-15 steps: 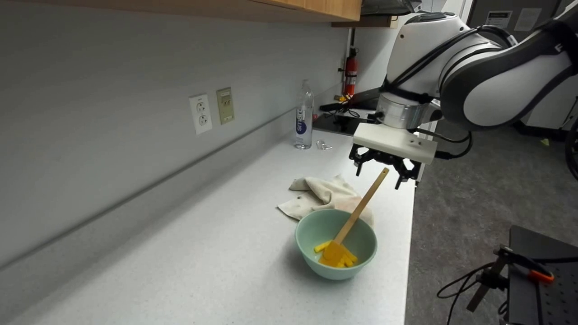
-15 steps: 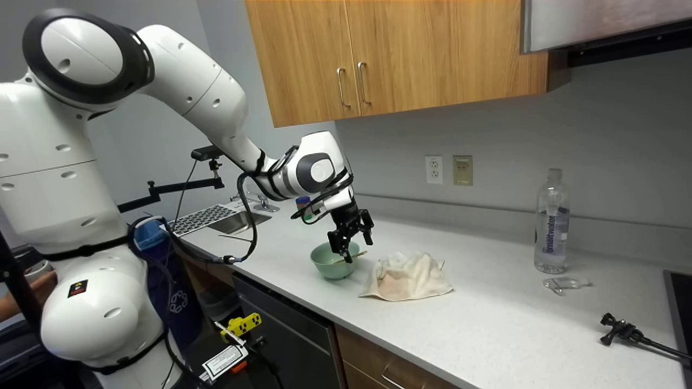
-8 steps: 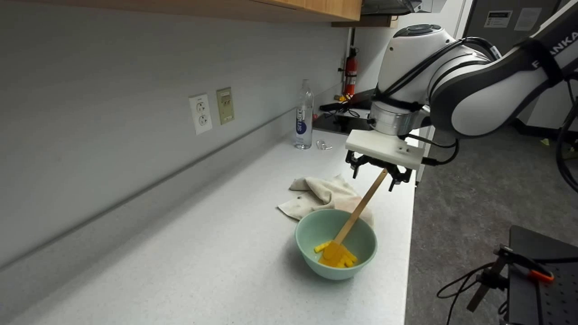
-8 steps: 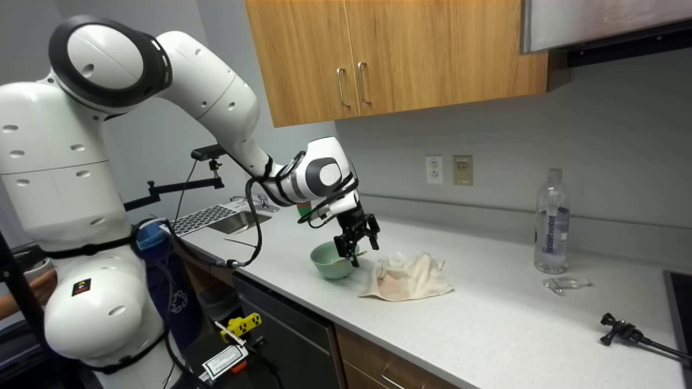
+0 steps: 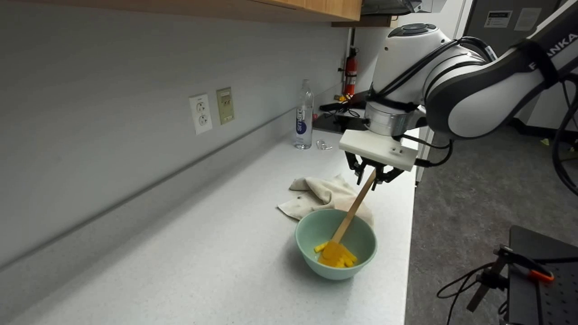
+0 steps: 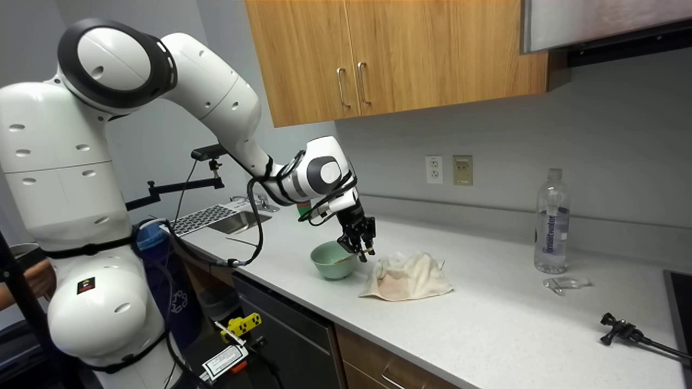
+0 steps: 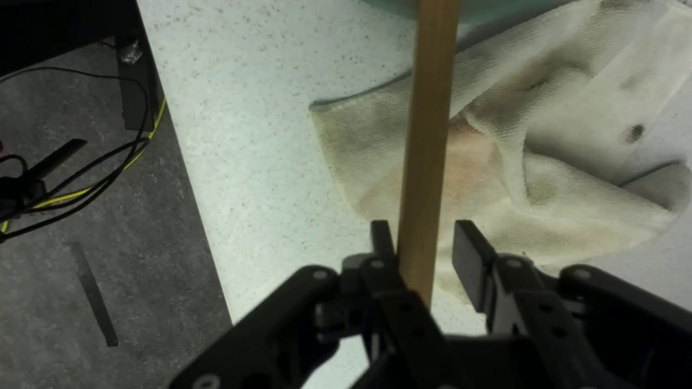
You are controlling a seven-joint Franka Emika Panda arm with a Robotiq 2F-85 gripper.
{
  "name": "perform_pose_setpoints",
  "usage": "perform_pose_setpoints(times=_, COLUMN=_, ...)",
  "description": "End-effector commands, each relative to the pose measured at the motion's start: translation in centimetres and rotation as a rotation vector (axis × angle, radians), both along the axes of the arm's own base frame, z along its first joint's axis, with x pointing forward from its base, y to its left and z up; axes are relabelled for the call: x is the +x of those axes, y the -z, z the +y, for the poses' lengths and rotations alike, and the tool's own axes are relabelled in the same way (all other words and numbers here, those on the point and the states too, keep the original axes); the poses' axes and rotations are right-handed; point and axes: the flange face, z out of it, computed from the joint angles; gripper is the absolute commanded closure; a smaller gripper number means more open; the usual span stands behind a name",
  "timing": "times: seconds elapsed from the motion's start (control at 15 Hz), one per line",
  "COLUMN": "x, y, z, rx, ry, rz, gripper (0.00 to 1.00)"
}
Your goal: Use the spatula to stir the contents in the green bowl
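Note:
The spatula point(image 5: 353, 210) leans in the green bowl point(image 5: 314, 228), its handle rising past the rim. Its flat blade rests on the contents, bright yellow pieces point(image 5: 348, 260). In an exterior view the bowl point(image 6: 328, 273) hides the contents. My gripper point(image 5: 366, 184) is around the upper handle, its jaws partly narrowed. In the wrist view the handle of the spatula point(image 7: 427, 146) runs between the fingers of the gripper point(image 7: 421, 226), close against the left one; whether they touch I cannot tell. A gap shows between the handle and the right finger.
A crumpled off-white cloth point(image 7: 551, 135) lies beside the bowl, under the handle. Farther along the counter stands a clear water bottle point(image 6: 552, 227) near the wall. A wooden cabinet point(image 6: 411, 54) hangs overhead. The counter's edge drops to the floor on one side.
My gripper has come down over the handle and its jaws have drawn closer together around it. The handle's top has swung slightly sideways. The bowl has stayed in place.

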Motion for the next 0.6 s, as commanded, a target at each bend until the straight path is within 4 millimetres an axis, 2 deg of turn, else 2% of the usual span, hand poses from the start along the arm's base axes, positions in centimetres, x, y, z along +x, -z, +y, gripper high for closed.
perform_pose_setpoints(times=0.0, x=0.6, y=-1.1, z=0.2, rx=-0.04, ry=0.011, rz=-0.028, gripper=0.94)
perform_pose_setpoints(times=0.07, x=0.6, y=-1.3, z=0.2, rx=-0.048, ry=0.008, rz=-0.034, gripper=0.99)
perform_pose_setpoints(times=0.13, x=0.7, y=-1.5, z=0.3, rx=-0.053, ry=0.009, rz=-0.041, gripper=1.0)
perform_pose_setpoints(times=0.2, x=0.7, y=-1.7, z=0.4, rx=-0.06, ry=0.006, rz=-0.048, gripper=0.96)
perform_pose_setpoints(times=0.53, x=0.9, y=-3.3, z=1.4, rx=-0.1, ry=-0.016, rz=-0.11, gripper=0.96)
